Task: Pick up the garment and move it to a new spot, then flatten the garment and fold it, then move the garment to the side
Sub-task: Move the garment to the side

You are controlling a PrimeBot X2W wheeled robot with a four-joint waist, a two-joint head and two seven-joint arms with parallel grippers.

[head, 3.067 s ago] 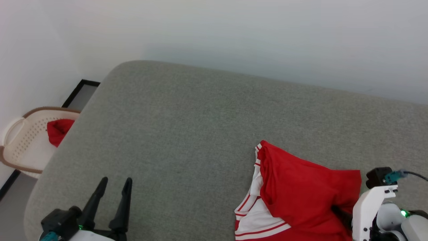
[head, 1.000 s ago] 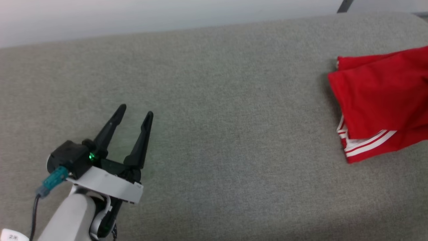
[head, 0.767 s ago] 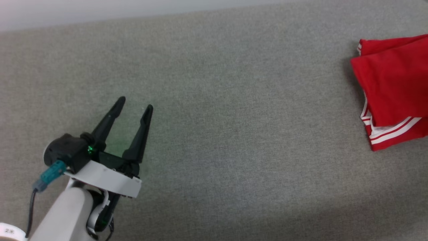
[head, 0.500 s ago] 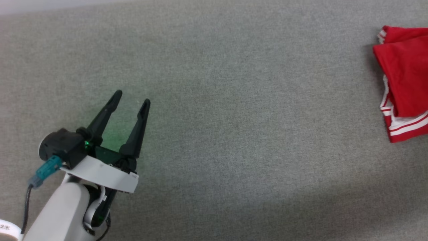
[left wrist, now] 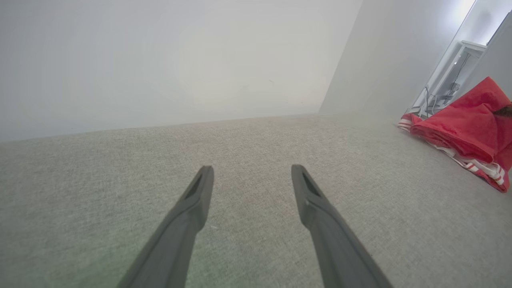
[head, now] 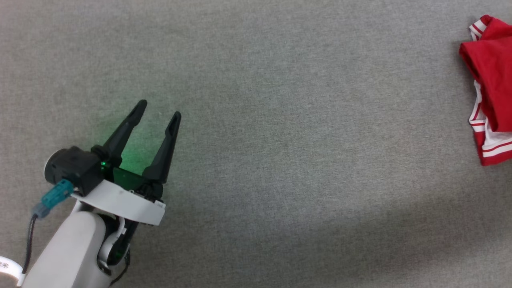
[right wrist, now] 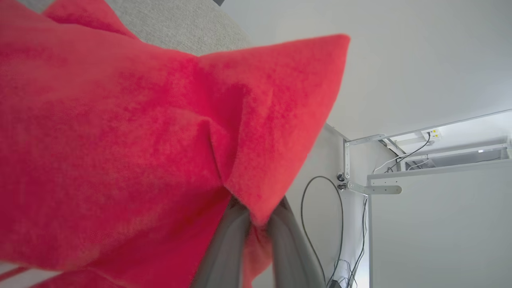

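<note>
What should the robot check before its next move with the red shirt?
1. The right gripper is shut on the jersey: ok.
2. The left gripper is open and holds nothing: ok.
3. There is room on the grey cushion ahead of the left gripper: ok.
4. The jersey lies flat: not ok, it is bunched and folded over.
5. The jersey hangs clear of the grey cushion: not ok, its lower part rests on the cushion.

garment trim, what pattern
Red and white stripes on the garment trim, clearest in the head view.
</note>
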